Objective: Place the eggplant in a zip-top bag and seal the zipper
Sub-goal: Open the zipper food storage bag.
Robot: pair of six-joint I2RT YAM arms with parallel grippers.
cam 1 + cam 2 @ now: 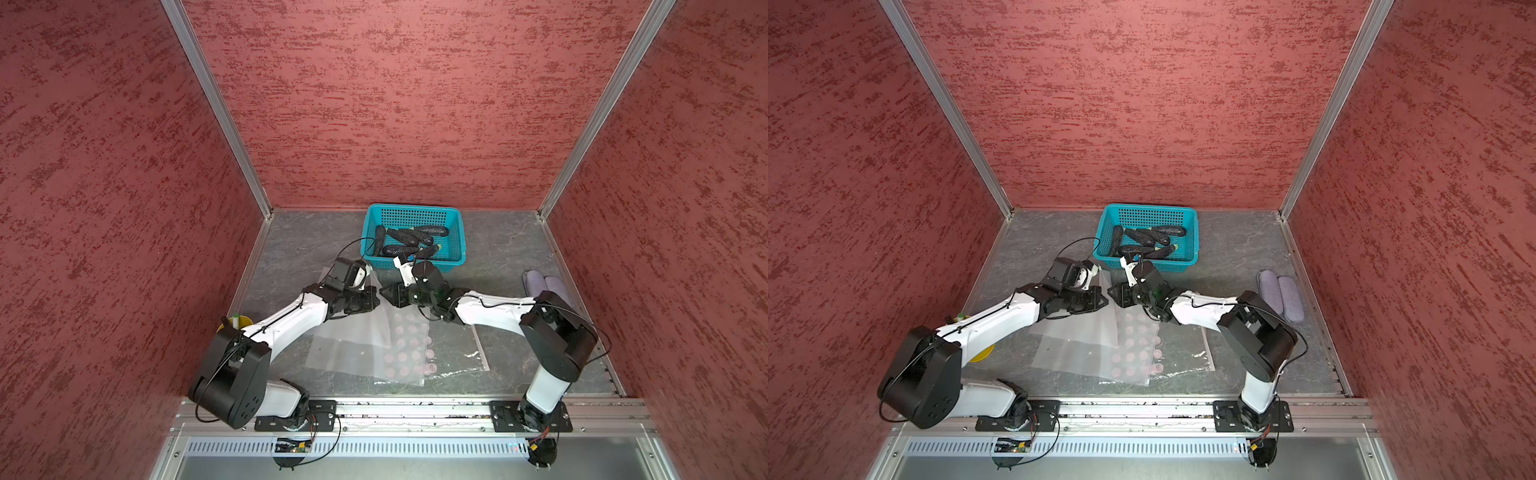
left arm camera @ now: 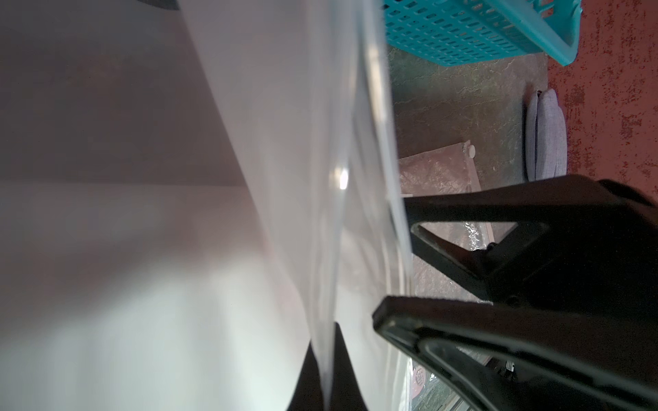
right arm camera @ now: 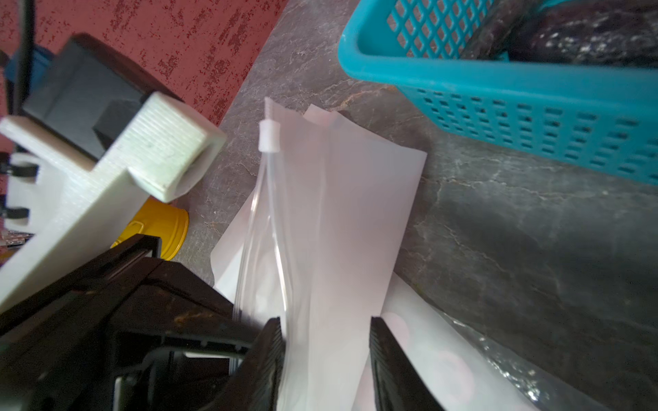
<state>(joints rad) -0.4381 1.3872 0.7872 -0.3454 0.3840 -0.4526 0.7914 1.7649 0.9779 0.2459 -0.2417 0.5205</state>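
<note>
Several dark eggplants lie in a teal basket at the back of the table. A frosted zip-top bag is lifted at its top edge, in front of the basket. My left gripper is shut on the bag's film. My right gripper faces it tip to tip, with its jaws apart astride the bag's edge. The white zipper slider sits at the far end of the zipper.
A second bag with pink dots and a clear bag lie flat under the arms. A yellow round container stands at the left. Two grey-purple pads lie by the right wall.
</note>
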